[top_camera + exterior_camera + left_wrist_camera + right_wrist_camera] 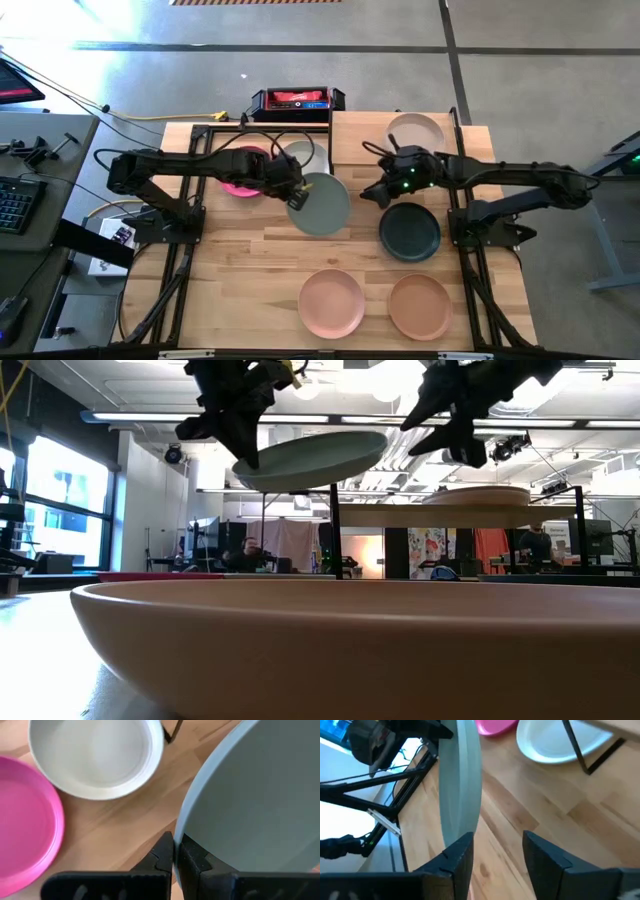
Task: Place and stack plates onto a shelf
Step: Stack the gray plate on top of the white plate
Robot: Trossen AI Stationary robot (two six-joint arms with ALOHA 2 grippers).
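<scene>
Wooden tabletop first: the left gripper pinches the sage green plate by its rim, lifted clear. Right gripper waits with fingers apart nearby. Next, I'd guess, a handover toward the shelf.

Right gripper at the near edge of the picture, two dark fingers spread apart with bare wooden tabletop showing in the gap, nothing between them. Sage green plate seen edge-on, lifted above the table, its rim just beside one right finger; contact cannot be told. Left gripper on the far side clamps that plate's rim. Beyond it a magenta plate and a light grey plate lie on the tabletop, partly cut off. Thin black shelf leg crosses the grey plate. Black table frame beside the tabletop edge.
</scene>
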